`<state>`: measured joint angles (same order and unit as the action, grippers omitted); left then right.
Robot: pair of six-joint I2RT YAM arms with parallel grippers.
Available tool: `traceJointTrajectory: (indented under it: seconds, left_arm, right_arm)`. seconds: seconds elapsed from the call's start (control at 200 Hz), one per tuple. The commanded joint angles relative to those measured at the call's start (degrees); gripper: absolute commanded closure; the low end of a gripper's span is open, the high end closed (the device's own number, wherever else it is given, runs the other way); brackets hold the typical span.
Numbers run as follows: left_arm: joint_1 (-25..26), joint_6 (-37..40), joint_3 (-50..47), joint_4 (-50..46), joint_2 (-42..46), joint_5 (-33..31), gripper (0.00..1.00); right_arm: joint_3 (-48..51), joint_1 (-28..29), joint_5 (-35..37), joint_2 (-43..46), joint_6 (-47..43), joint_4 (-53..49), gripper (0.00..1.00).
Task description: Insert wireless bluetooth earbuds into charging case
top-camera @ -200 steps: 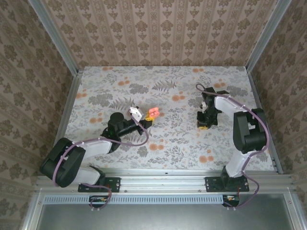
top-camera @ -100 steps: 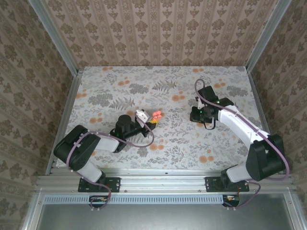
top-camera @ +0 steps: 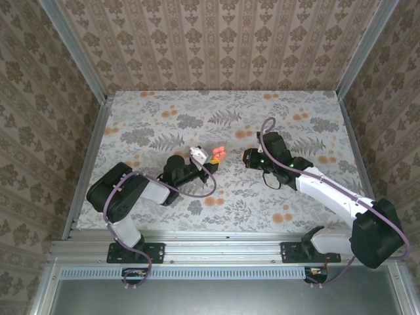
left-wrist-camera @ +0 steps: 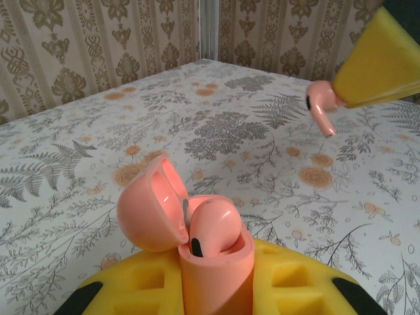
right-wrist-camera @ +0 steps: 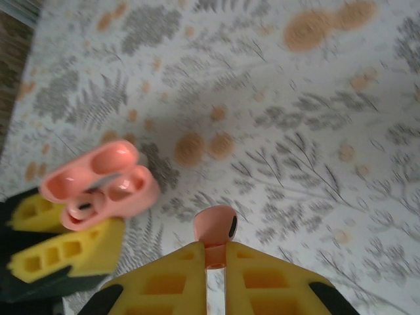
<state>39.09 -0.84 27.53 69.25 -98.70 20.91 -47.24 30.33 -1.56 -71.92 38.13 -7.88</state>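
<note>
The coral-pink charging case (left-wrist-camera: 211,275) stands upright with my left gripper (left-wrist-camera: 213,279) shut on its body and its lid (left-wrist-camera: 152,209) hinged open to the left. One coral earbud (left-wrist-camera: 211,226) sits in a well of the case. My right gripper (right-wrist-camera: 215,257) is shut on the head of a second coral earbud (right-wrist-camera: 216,231), which it holds in the air a short way right of the case (right-wrist-camera: 98,184). From the left wrist view that earbud (left-wrist-camera: 321,105) hangs under a yellow finger (left-wrist-camera: 384,62). Seen from above, the case (top-camera: 216,155) lies between the left gripper (top-camera: 209,161) and the right gripper (top-camera: 248,158).
The floral table cover (top-camera: 223,118) spreads flat around both arms. Patterned walls (top-camera: 216,39) and metal frame posts (top-camera: 72,49) close in the back and sides. The right arm (top-camera: 328,190) stretches diagonally across the right half of the table.
The right arm swung left from the table's right side and now holds its earbud close beside the case. The left gripper edged slightly right with the case.
</note>
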Motion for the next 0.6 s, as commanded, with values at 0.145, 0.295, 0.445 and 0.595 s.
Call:
traceJointTrajectory:
  seconds: [0.145, 0.295, 0.445, 0.595]
  left_arm:
    - [0.9, -1.7, 1.9, 3.8, -0.7, -1.1, 0.91]
    - [1.1, -2.0, 2.2, 4.1, -0.9, -1.3, 0.91]
    - [1.1, -2.1, 2.1, 4.2, -0.4, -1.6, 0.91]
    - [1.2, -2.9, 2.1, 4.4, 0.1, -1.6, 0.91]
  right_arm:
    - [2.3, 3.6, 4.9, -1.1, 1.3, 18.2, 0.87]
    - [1.7, 4.7, 5.6, -3.3, 1.3, 21.4, 0.87]
    - [1.7, 5.2, 5.8, -4.9, 1.3, 22.9, 0.87]
    - [2.0, 5.3, 5.6, -6.2, 1.6, 23.8, 0.87]
